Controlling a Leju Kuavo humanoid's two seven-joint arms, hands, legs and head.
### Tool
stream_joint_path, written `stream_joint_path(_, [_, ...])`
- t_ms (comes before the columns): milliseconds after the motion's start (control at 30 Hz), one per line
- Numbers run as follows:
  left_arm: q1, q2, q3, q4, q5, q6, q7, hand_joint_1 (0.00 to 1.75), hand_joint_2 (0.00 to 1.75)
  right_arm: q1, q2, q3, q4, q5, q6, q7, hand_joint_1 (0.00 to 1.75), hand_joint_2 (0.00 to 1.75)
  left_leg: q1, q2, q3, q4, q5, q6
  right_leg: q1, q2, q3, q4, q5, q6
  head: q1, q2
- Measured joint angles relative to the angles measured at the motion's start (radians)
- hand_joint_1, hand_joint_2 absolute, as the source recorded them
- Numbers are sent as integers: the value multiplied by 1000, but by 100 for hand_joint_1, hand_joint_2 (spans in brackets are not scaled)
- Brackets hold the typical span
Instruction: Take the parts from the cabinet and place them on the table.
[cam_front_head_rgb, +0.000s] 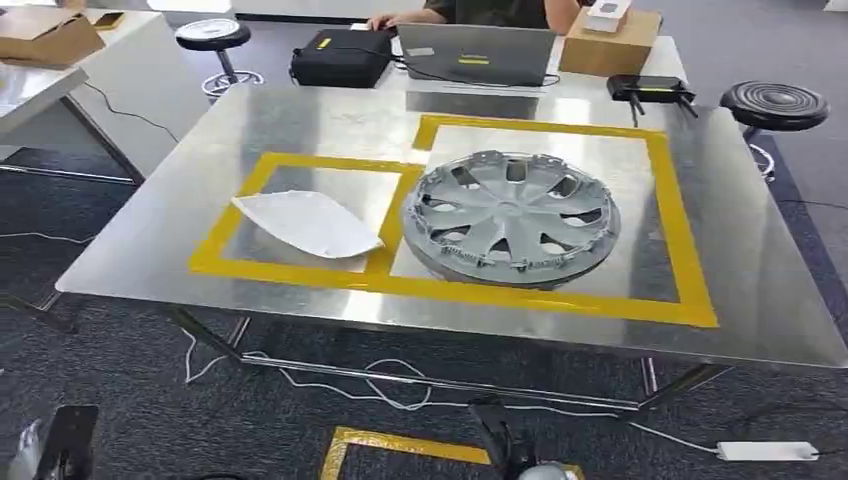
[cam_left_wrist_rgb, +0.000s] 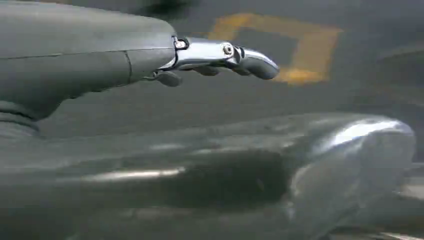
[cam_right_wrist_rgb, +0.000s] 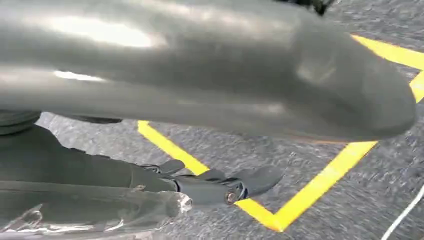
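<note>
A robotics test lab or workshop: a shiny sheet-metal bench (cam_front_head_rgb: 200, 150) marked with yellow tape rectangles (cam_front_head_rgb: 690, 270) stands on dark grey carpet (cam_front_head_rgb: 120, 400) strewn with white cables (cam_front_head_rgb: 400, 385). At 12 o'clock, a person works at a grey laptop (cam_front_head_rgb: 475, 55) beside a cardboard box (cam_front_head_rgb: 610, 45).

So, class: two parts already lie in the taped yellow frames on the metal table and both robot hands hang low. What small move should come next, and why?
Probably turning away toward the cabinet for another part. The hubcap and the white panel each rest inside a taped frame on the table, while the left hand and right hand hang over the floor holding nothing.
</note>
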Motion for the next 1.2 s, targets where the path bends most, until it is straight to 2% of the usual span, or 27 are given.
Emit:
stream_joint_path(67, [-28, 18, 63, 147, -32, 29, 79, 0, 0, 4, 0, -17, -9, 34, 14, 3, 0, 0, 6, 12, -41, 125, -120, -12, -1, -19, -24, 0, 23, -4, -10, 0])
stream_joint_path(100, [-42, 22, 94, 222, -40, 42, 120, 0, 0, 6, 0, -23, -12, 55, 24, 1, 0, 0, 9, 15, -61, 200, -160, -17, -1, -31, -39, 0, 34, -2, -10, 0])
stream_joint_path(133, [-53, 23, 125, 296, -44, 52, 157, 0, 0, 8, -2, -30, -16, 79, 44, -11, 0, 0, 13, 18, -74, 266, -171, -22, -1, -44, -55, 1, 46, 1, -12, 0])
stream_joint_path(167, [-58, 24, 151, 349, -52, 59, 169, 0, 0, 10, -3, -33, -17, 93, 59, -21, 0, 0, 18, 21, -67, 284, -149, -28, -2, -56, -70, 1, 55, 4, -12, 0])
stream_joint_path(233, [-63, 23, 172, 434, -86, 61, 181, 0, 0, 14, -5, -40, -20, 109, 69, -37, 0, 0, 30, 28, 4, 216, -71, -41, -9, -81, -95, 4, 72, 20, -11, 0])
stream_joint_path(267, [-67, 23, 178, 468, -98, 60, 182, 0, 0, 16, -6, -46, -23, 116, 70, -41, 0, 0, 35, 49, 67, 139, -54, -51, -15, -91, -105, 9, 79, 29, -12, 0])
stream_joint_path(300, [-75, 17, 182, 494, -110, 53, 185, 0, 0, 16, -9, -52, -29, 123, 70, -43, 0, 0, 42, 91, 130, 63, -69, -61, -9, -98, -110, 19, 83, 38, -15, 0])
stream_joint_path(333, [-85, 16, 184, 516, -135, 32, 190, 0, 0, 21, -11, -59, -36, 139, 73, -46, 0, 0, 35, 100, 176, -12, -93, -56, -11, -113, -122, 31, 84, 47, -21, 0])
stream_joint_path(367, [-92, 9, 183, 529, -172, 7, 196, 0, 0, 22, -11, -65, -41, 155, 73, -47, 0, 0, 32, 95, 164, -20, -109, -28, -8, -123, -126, 33, 93, 57, -18, 0])
stream_joint_path(433, [-80, -1, 180, 555, -286, -53, 195, 0, 0, 29, -11, -88, -53, 189, 79, -46, 0, 0, 25, 75, 146, -10, -99, -3, -17, -143, -123, 22, 111, 69, -17, 0])
stream_joint_path(467, [-71, -5, 172, 566, -347, -88, 187, 0, 0, 33, -10, -100, -57, 203, 80, -33, 0, 0, 23, 69, 138, -11, -89, 12, -22, -140, -124, 25, 110, 76, -17, 0])
stream_joint_path(500, [-62, -11, 159, 577, -397, -115, 180, 0, 0, 37, -11, -112, -63, 219, 81, -22, 0, 0, 22, 65, 130, -10, -79, 23, -27, -97, -135, 44, 63, 78, -16, 0])
stream_joint_path(533, [-58, -13, 141, 587, -443, -136, 175, 0, 0, 40, -11, -127, -75, 240, 90, -13, 0, 0, 20, 55, 118, -10, -68, 29, -24, -63, -148, 97, 0, 76, -15, 0])
stream_joint_path(600, [-59, -12, 118, 604, -479, -153, 172, 0, 0, 45, -11, -148, -90, 261, 100, -9, 0, 0, 14, 30, 86, -10, -43, 39, -10, -33, -185, 252, -109, 67, -7, 0])
stream_joint_path(633, [-59, -13, 110, 609, -487, -156, 170, 0, 0, 46, -11, -158, -96, 271, 103, -8, 0, 0, 8, 18, 70, -10, -31, 43, -5, -29, -193, 310, -134, 60, -4, 0])
stream_joint_path(667, [-59, -13, 110, 612, -495, -159, 168, 0, 0, 48, -11, -167, -100, 280, 105, -9, 0, 0, 2, 6, 54, -9, -18, 46, 2, -28, -183, 328, -126, 50, -5, 0])
stream_joint_path(700, [-58, -13, 110, 616, -500, -161, 167, 0, 0, 48, -10, -174, -103, 284, 105, -9, 0, 0, -4, -8, 40, -9, -5, 47, 9, -26, -152, 305, -96, 38, -5, 0])
stream_joint_path(767, [-58, -13, 109, 621, -503, -166, 164, 0, 0, 48, -10, -185, -112, 290, 105, -9, 0, 0, -11, -36, 15, -9, 18, 48, 25, -3, -50, 176, -32, 10, -5, 0])
stream_joint_path(833, [-61, -13, 106, 625, -505, -168, 163, 0, 0, 45, -8, -190, -123, 292, 105, -10, 0, 0, -18, -60, -4, -7, 43, 43, 27, 65, 61, 5, -68, -16, -8, 0])
stream_joint_path(867, [-59, -13, 105, 627, -505, -168, 163, 0, 0, 46, -8, -193, -125, 292, 105, -10, 0, 0, -14, -69, -3, -14, 55, 39, 30, 56, 49, 12, -59, 3, -8, 0])
stream_joint_path(933, [-56, -12, 105, 628, -506, -168, 162, 0, 0, 44, -6, -197, -127, 292, 105, -10, 0, 0, -8, -89, -9, -24, 78, 26, 36, 40, 41, 8, -49, -2, 2, 0])
stream_joint_path(967, [-54, -9, 106, 629, -506, -168, 162, 0, 0, 45, -3, -198, -127, 292, 107, -11, 0, 0, -13, -103, -15, -29, 88, 19, 26, 25, 36, -2, -32, -9, 2, 0])
stream_joint_path(1000, [-52, -10, 106, 632, -505, -168, 162, 0, 0, 42, -3, -200, -127, 292, 107, -11, 0, 0, -12, -61, -24, -17, 55, 20, 23, 11, 24, -5, -18, -12, 2, 0])
stream_joint_path(1033, [-54, -10, 105, 633, -505, -168, 162, 0, 0, 43, -3, -202, -130, 292, 107, -11, 0, 0, -11, -20, -39, 27, -20, 14, 21, -1, 11, -9, -5, -20, -7, 0])
stream_joint_path(1100, [-55, -9, 102, 633, -506, -168, 162, 0, 0, 44, -3, -207, -132, 292, 107, -11, 0, 0, -1, 13, -74, 170, -144, -3, 19, -31, -11, -9, 19, -17, -9, 0])
stream_joint_path(1133, [-54, -9, 102, 633, -505, -168, 162, 0, 0, 44, -3, -209, -132, 292, 107, -11, 0, 0, 5, 19, -87, 242, -169, -12, 18, -47, -25, -8, 30, -14, -8, 0])
stream_joint_path(1200, [-54, -8, 102, 633, -506, -168, 162, 0, 0, 44, -3, -211, -132, 292, 107, -11, 0, 0, 18, 21, -74, 299, -125, -28, 13, -81, -56, -6, 51, -4, -9, 0])
